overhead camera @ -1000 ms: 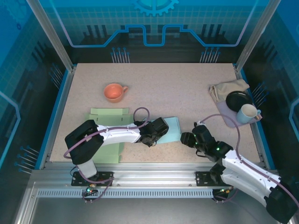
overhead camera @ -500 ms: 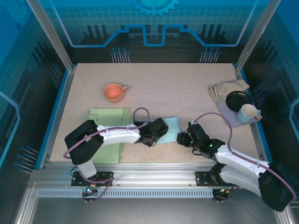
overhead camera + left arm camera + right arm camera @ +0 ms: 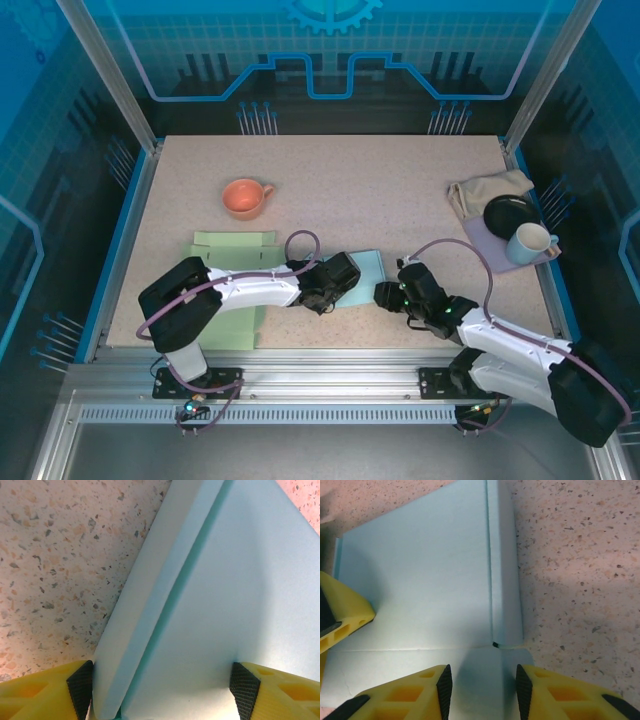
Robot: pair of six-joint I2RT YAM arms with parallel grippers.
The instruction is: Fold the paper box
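Locate, at the left of the overhead view, an orange cup point(image 3: 245, 197) and flat green paper sheets point(image 3: 232, 248) on the speckled table point(image 3: 350, 170). Treat both as outside the work.

Find the left gripper point(image 3: 340, 283) at centre frame, lying over the left edge of the light blue paper box point(image 3: 372, 268). Check the left wrist view: spread wide, one pad point(image 3: 80, 686) at lower left against a narrow folded side flap, the other at lower right on the main panel. Read as straddling the flap crease rather than clamping it. Cannot tell whether pressing down.

Find the right gripper point(image 3: 385, 296) just right of centre, at the lower right corner of the box. Check the right wrist view: partly open, holding nothing, fingertips point(image 3: 444, 685) either side of a corner tab where two creases meet, with a narrow side flap just above.

Leave alone, at far right, the beige cloth point(image 3: 488, 190), black dish point(image 3: 510, 212) and white mug point(image 3: 530, 242), all well apart from the box.

Judged step: raising and tucking the side flaps, with little of the fold complete.

Hazards from here:
- Guard against collision; both grippers work close together on one small box.
- Expect sliding across the smooth table if pushed from one side without a counter-hold.
- Avoid closing on the panel instead of the crease; likely result a bend off the score line.
- Allow for spring-back of any flap released before tucking.
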